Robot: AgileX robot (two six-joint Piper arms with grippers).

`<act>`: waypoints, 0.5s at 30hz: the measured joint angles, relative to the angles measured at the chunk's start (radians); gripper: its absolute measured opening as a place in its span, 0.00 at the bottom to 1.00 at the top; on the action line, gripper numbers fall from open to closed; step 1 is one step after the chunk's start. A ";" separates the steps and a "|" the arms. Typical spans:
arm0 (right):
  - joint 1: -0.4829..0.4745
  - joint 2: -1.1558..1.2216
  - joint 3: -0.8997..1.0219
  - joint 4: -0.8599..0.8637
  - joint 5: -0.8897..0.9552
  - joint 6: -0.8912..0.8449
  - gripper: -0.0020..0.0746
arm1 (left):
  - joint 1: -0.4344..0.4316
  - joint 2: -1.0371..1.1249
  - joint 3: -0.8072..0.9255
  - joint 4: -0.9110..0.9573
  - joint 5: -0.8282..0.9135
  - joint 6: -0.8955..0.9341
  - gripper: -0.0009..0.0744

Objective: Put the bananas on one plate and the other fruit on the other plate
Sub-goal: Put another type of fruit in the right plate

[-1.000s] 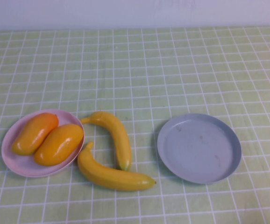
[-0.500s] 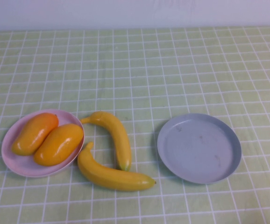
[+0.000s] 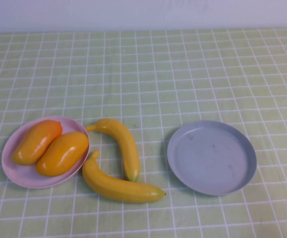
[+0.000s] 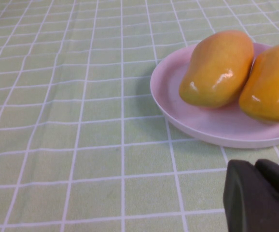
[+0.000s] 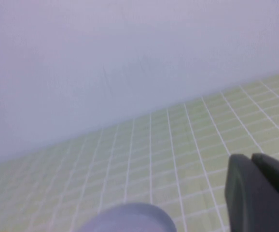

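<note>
We see both mangoes (image 3: pixel 50 147) on the pink plate (image 3: pixel 22 174). The bananas (image 3: pixel 118 168) lie just right of it; the grey plate (image 3: pixel 211 157) further right. Left gripper (image 4: pixel 259 195) near it and right gripper (image 5: pixel 258 193) are closed, holding nothing.

A light green tablecloth (image 3: pixel 148 74) with a grid of thin white lines covers the whole table, lying flat and smooth. Behind its far edge stands a plain pale wall (image 3: pixel 143 14), whitish with a faint lilac tint, bare from side to side.
</note>
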 joint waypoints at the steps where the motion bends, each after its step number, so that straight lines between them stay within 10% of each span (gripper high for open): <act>1: 0.000 0.000 0.000 0.043 -0.024 0.000 0.01 | 0.000 0.000 0.000 0.000 0.000 0.000 0.01; 15: 0.000 0.169 -0.163 0.296 0.205 0.000 0.01 | 0.000 0.000 0.000 0.000 0.000 0.000 0.01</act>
